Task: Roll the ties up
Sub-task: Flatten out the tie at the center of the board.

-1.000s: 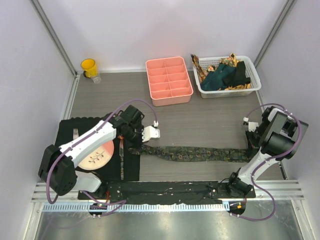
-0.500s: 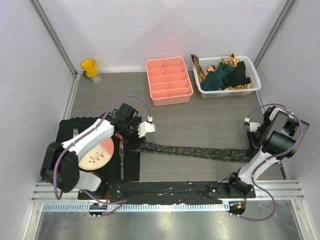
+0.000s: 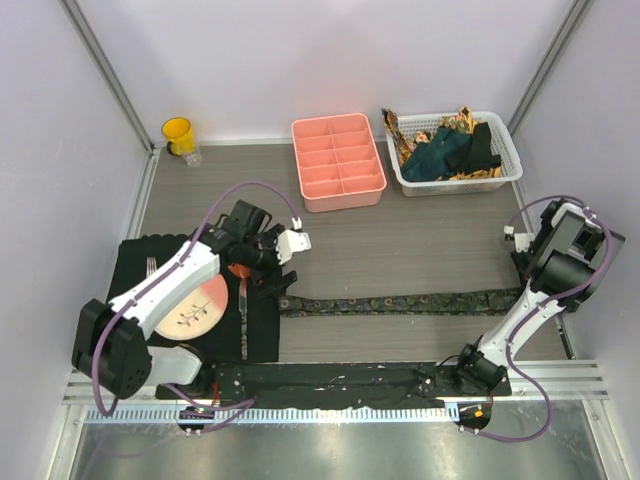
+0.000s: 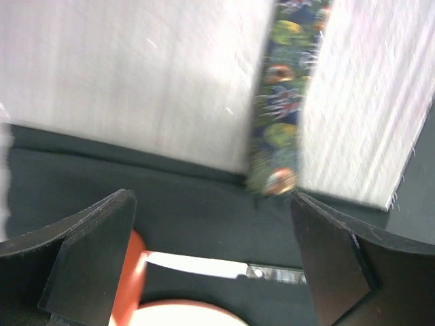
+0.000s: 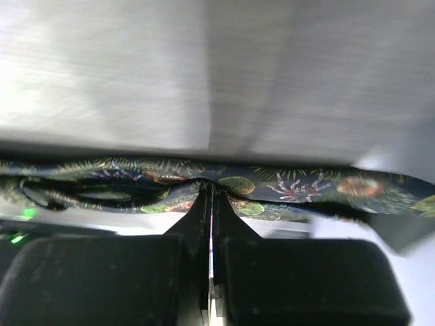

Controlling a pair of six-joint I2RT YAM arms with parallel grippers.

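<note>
1. Top external view: shows the dark patterned tie [image 3: 400,301] stretched flat across the table, with its left end on the edge of the black placemat [image 3: 135,262] and its right end at the right arm.
2. Finds more ties [image 3: 445,150] heaped in the white basket [image 3: 505,166], well apart.
3. Shows the left gripper [image 4: 211,200] spread wide and empty, hovering over the tie's left end.
4. Shows the right gripper [image 5: 209,189] pinched tight on the other end.
5. Looks light, limp and probably slippery; likely sags and twists if lifted at one point.
6. Best taken at an end, across the full width, so that the roll starts square.
7. Runs left to right, long axis along the table's near edge; cannot tell which end is the broad one.
</note>
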